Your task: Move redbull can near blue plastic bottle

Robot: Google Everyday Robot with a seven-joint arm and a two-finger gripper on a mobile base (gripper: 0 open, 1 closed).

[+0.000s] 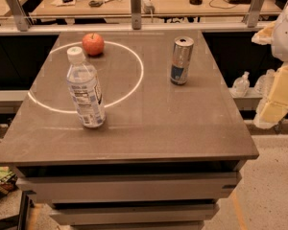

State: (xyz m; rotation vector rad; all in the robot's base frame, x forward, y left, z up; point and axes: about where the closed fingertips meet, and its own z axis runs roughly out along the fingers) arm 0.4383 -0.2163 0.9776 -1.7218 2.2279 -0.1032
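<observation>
The redbull can (182, 60) stands upright on the right rear part of the grey table (149, 128), silver with a blue panel low on its side. The blue plastic bottle (85, 88) stands upright on the left part of the table, with a white cap and a white label. The can is well to the right of the bottle and a little farther back. My gripper (273, 104) hangs at the right edge of the view, off the table's right side and level with its middle. It is away from the can and holds nothing that I can see.
A red apple (93, 44) sits at the back left, behind the bottle, inside a white ring marked on the table top. A railing with posts (136, 6) and desks run behind the table. Small clear bottles (241, 84) stand on a ledge to the right.
</observation>
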